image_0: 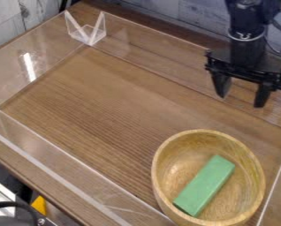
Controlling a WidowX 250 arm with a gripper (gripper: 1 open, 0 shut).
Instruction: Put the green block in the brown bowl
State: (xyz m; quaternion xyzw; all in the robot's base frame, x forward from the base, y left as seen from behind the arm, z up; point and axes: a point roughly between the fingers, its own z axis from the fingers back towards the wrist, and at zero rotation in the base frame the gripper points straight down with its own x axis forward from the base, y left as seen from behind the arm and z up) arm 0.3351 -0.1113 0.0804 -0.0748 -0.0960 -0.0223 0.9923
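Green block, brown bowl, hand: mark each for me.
green block (206, 185): camera view, middle of its top face.
brown bowl (167, 152): camera view, left rim.
hand (245, 91): camera view, between its open fingertips.
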